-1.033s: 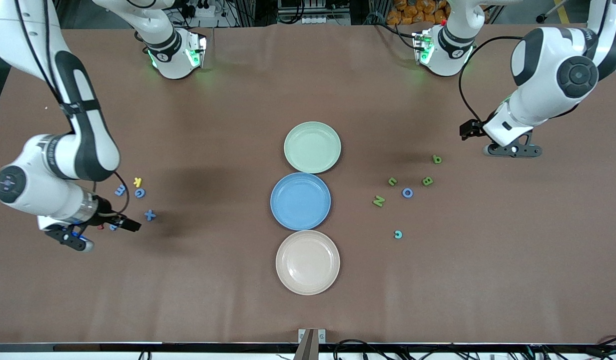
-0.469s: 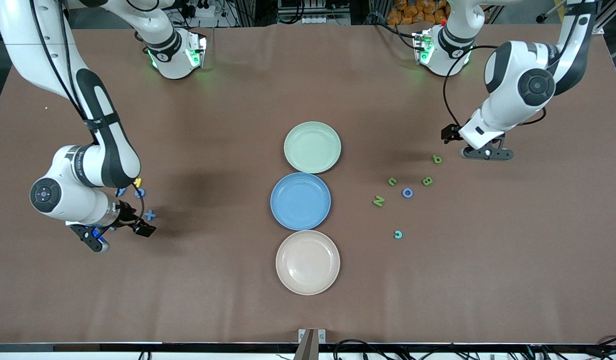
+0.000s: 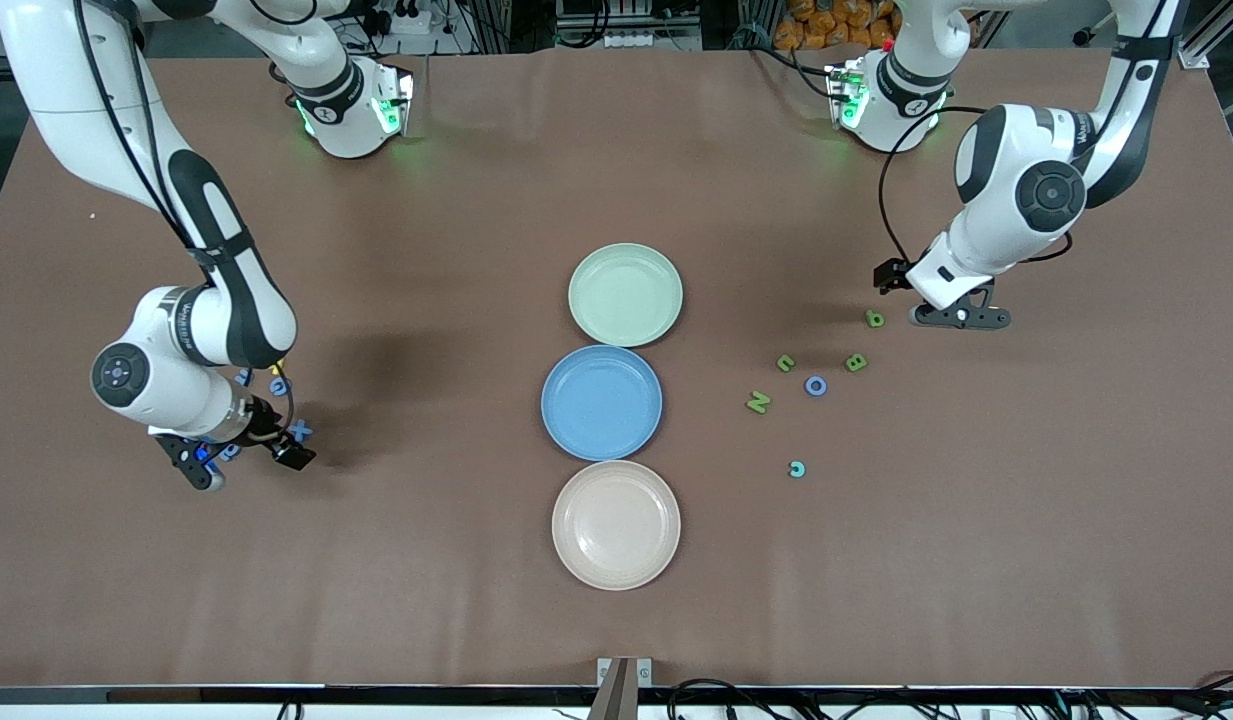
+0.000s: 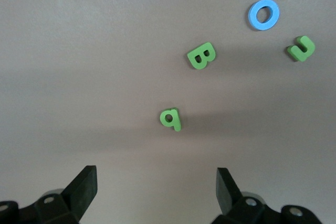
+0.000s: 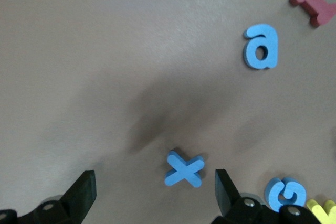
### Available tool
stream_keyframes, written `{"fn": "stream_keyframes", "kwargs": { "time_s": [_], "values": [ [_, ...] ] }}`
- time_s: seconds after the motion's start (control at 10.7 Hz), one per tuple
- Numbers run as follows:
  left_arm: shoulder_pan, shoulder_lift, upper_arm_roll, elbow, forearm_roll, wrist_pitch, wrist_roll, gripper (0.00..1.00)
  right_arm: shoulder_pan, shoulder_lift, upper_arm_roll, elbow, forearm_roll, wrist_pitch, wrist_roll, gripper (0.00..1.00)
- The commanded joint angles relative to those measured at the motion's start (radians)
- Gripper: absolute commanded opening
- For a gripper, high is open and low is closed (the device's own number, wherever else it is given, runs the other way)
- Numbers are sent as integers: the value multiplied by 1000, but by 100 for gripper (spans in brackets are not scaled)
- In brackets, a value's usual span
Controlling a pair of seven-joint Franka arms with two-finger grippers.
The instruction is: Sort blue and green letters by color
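— Brown cloth covers the table [image 3: 456, 600]; where do the letters lie?

— In two clusters. Toward the left arm's end: a green b [image 3: 874, 318], green B [image 3: 856, 362], green c [image 3: 785, 363], blue O [image 3: 816, 386] and green N [image 3: 758, 402], with a teal c [image 3: 797, 469] nearest the front camera and apart from the others. Toward the right arm's end: a blue x [image 3: 300, 431], a blue a [image 5: 261, 46], a blue G [image 5: 285, 193], a dark red I [image 5: 313, 2] and a bit of yellow letter [image 5: 323, 208].

— And the grippers?

— The left gripper [image 3: 951, 317] hangs well up just beside the green b, jaws apart and empty; its wrist view has that b between the fingertips [image 4: 84, 184]. The right gripper [image 3: 238, 462] is over the blue cluster, jaws likewise wide with nothing in them, the x lying between its fingers [image 5: 224, 187] in its wrist view.

— The plates?

— Green plate [image 3: 626, 250], blue plate [image 3: 602, 352] and beige plate [image 3: 616, 468] in a row mid-table, touching or nearly so; hard to tell.
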Motion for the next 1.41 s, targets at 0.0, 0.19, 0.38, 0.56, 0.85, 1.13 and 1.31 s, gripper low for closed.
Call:
{"fn": "stream_keyframes", "kwargs": {
  "time_s": [0.0, 0.19, 0.38, 0.56, 0.85, 1.13, 1.31],
  "values": [
    [-3, -13, -22, -118, -21, 158, -55, 100, -10, -15, 7, -92, 11, 89, 15, 100],
    [-1, -4, -24, -157, -21, 219, -55, 100, -16, -15, 7, -96, 11, 89, 5, 66],
    [-3, 19, -25, -158, -21, 250, -57, 100, -19, -15, 7, -98, 11, 86, -6, 7],
    [-3, 42, -25, -160, -23, 284, -58, 100, -18, -15, 7, -98, 8, 87, -14, 0],
    [-4, 85, -25, -167, -21, 344, -83, 100, -7, -26, 10, -55, 1, 74, -49, 0],
    [-6, 129, -27, -180, -21, 403, -85, 100, 59, -45, 30, -9, -12, 73, -295, 0],
    [-4, 160, -27, -181, -21, 431, -86, 100, 135, -39, 40, 41, -9, 72, -316, 0]
  ]
}}
